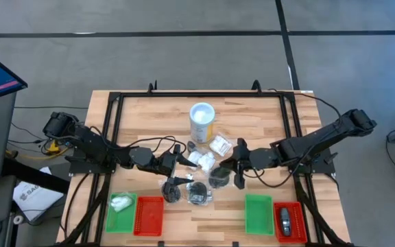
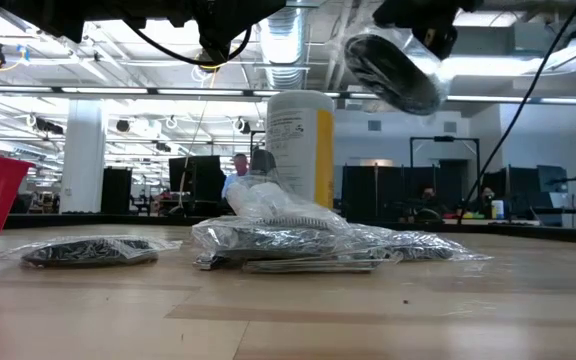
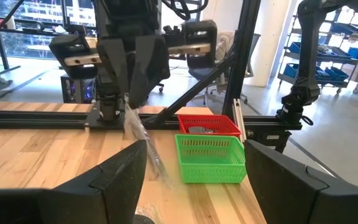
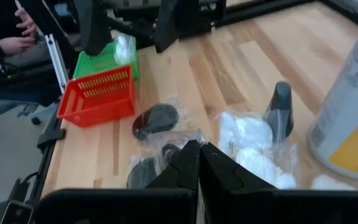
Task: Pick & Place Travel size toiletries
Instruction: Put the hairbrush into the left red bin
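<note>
Clear-wrapped travel size toiletries lie in a heap (image 1: 204,159) on the table's middle, white ones (image 4: 247,146) and black round ones (image 1: 197,194). My right gripper (image 1: 238,171) is shut on one packet with a black round piece (image 2: 393,70), lifted high above the heap. My left gripper (image 1: 177,168) stands open and level on the heap's left, with nothing between its fingers (image 3: 123,180). A white packet lies in the left green tray (image 1: 121,211), and a dark grey piece lies in the right red tray (image 1: 289,221). My right gripper pinches the packet's clear wrap (image 3: 129,112) by an edge, between its two shut fingers. The fingers slant down from the table's right side. The packet hangs below them, tilted, its black round piece (image 2: 398,75) clear of the table and the heap.
A tall white tub with a yellow label (image 1: 202,121) stands just behind the heap. A red tray (image 1: 149,215) sits by the left green one, and a green tray (image 1: 258,213) by the right red one, all near the front edge. Black frame rails border the table.
</note>
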